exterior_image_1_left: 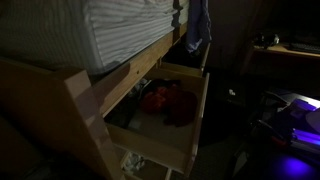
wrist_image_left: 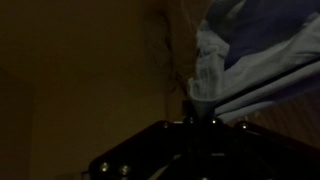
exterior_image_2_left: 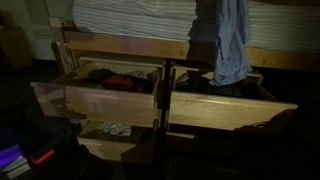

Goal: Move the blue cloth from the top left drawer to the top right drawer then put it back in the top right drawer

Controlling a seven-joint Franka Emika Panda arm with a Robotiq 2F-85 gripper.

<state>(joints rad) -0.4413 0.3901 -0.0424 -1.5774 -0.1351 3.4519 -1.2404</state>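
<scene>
Claw (wrist_image_left: pixel 200 120) clamped on pale blue-grey soft cloth (wrist_image_left: pixel 250 45), wrist view. In an exterior view, cloth (exterior_image_2_left: pixel 232 45) hangs above open wooden drawer (exterior_image_2_left: pixel 235 108), not touching. In an exterior view, cloth (exterior_image_1_left: pixel 197 25) aloft beyond red fabric (exterior_image_1_left: pixel 155 98). Judged mid-transfer: lowering and release left.

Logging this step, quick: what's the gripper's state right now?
Gripper: closed, holding the small pale blue-grey fabric cloth.
</scene>
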